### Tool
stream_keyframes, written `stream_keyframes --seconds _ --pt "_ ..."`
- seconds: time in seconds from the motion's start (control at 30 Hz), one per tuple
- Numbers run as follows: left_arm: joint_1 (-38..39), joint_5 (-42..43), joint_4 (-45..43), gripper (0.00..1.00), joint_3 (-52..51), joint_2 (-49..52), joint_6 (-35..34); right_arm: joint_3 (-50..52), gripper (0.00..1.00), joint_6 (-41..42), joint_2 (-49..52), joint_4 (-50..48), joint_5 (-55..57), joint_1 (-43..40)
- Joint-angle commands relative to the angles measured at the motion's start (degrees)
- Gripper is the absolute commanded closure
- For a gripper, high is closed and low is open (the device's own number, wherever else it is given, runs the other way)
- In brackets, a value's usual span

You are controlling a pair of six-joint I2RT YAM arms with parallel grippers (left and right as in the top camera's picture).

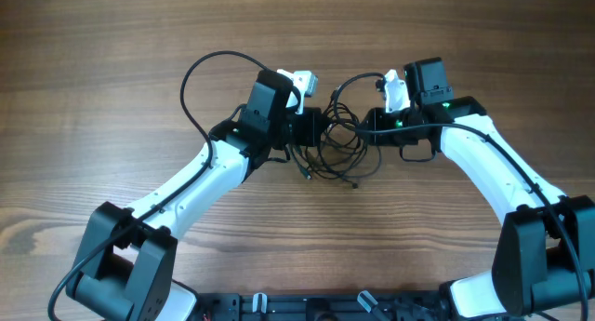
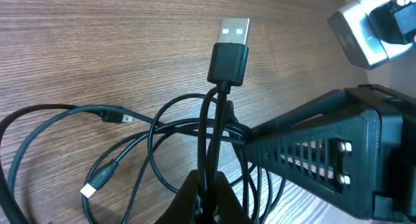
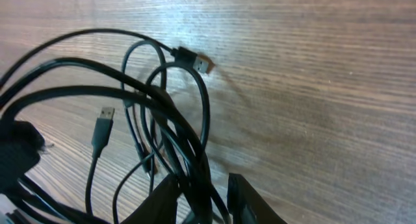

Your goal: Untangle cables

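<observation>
The cables (image 1: 337, 146) are hanging as one loose tangle over the wooden table (image 1: 112, 60), between the two arms. One strand is being pinched by the left gripper (image 2: 207, 197), pressed together just under its USB plug (image 2: 229, 45), probably so that this end can be drawn out of the loops. Several strands are being straddled by the right gripper (image 3: 203, 201). Whether they are being squeezed cannot be told. Likely they are being taken as the opposite anchor.

surface: wooden table (image 1: 93, 60) | hanging over it: loose tangle of thin black cables (image 1: 339, 158)
</observation>
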State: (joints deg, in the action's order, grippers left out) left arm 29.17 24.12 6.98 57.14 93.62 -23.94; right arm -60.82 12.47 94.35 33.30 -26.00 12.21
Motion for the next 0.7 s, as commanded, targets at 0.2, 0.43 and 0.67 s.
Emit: stream_keyframes --seconds 0.2,0.43,0.67 --pt "-0.2 2.3 1.5 0.96 0.0 -1.8 -1.2 1.3 0.89 1.2 1.0 -2.7 -0.9 0.5" --pt "-0.2 2.4 1.6 0.96 0.0 -1.8 -2.3 1.3 0.93 1.2 1.0 -2.1 -0.9 0.5" --pt "-0.2 -2.1 4.5 0.96 0.0 -1.8 -2.2 1.3 0.96 6.6 1.0 -2.0 4.0 0.5"
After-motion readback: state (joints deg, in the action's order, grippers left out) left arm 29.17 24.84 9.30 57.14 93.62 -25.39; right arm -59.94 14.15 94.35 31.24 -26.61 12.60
